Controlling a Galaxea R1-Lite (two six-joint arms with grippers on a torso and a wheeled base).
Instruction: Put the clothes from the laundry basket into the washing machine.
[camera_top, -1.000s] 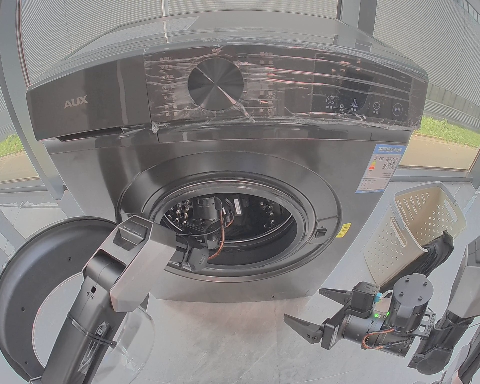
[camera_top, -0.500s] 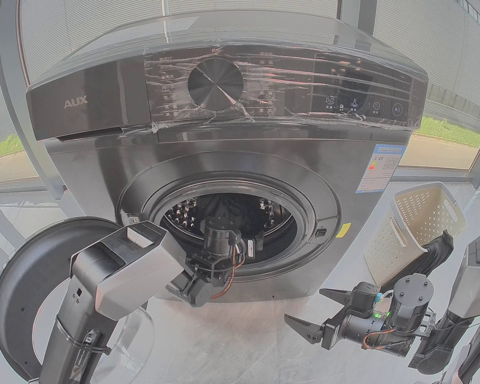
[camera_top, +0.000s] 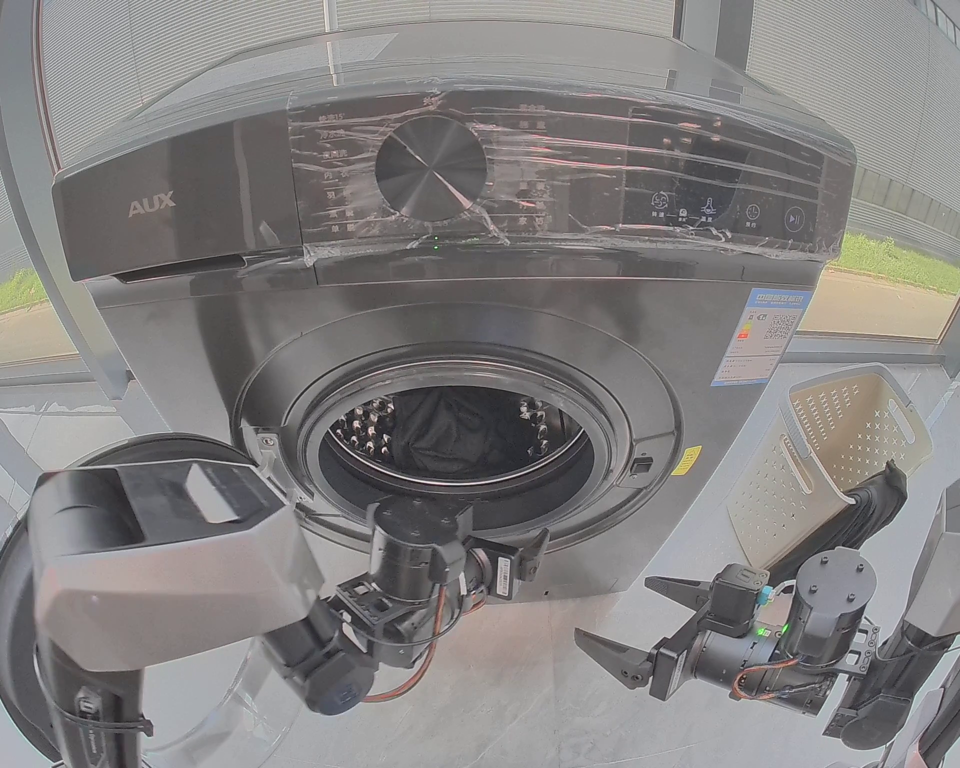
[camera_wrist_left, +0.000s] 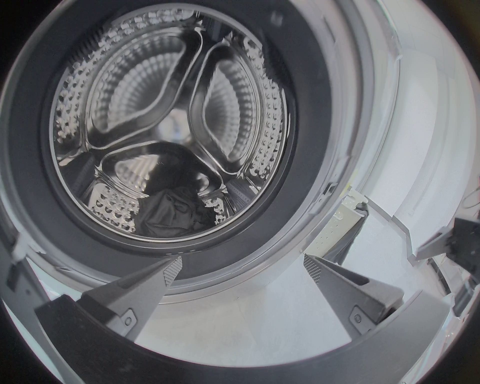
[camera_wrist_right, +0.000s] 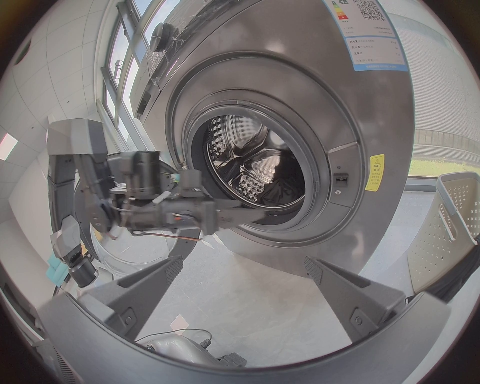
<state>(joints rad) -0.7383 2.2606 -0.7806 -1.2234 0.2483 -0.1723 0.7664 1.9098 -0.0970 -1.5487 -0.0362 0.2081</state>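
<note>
The grey washing machine (camera_top: 450, 300) stands with its round opening uncovered. A dark garment (camera_top: 450, 430) lies inside the drum (camera_wrist_left: 170, 212). My left gripper (camera_top: 528, 562) hangs open and empty just outside and below the opening (camera_wrist_left: 240, 265). The white laundry basket (camera_top: 850, 440) stands at the machine's right, and a dark cloth (camera_top: 865, 510) hangs out of its lower edge. Low over the floor, left of the basket, my right gripper (camera_top: 630, 620) is open and empty (camera_wrist_right: 242, 265), pointing at the machine's front (camera_wrist_right: 255, 170).
The machine's round door (camera_top: 20, 620) is swung open at the far left, mostly behind my left arm. Grey tiled floor (camera_top: 520, 690) lies free in front of the machine. Windows run behind and to the right.
My left arm has pulled back out of the drum and risen a little, leaving the dark garment inside. The right arm has barely moved.
</note>
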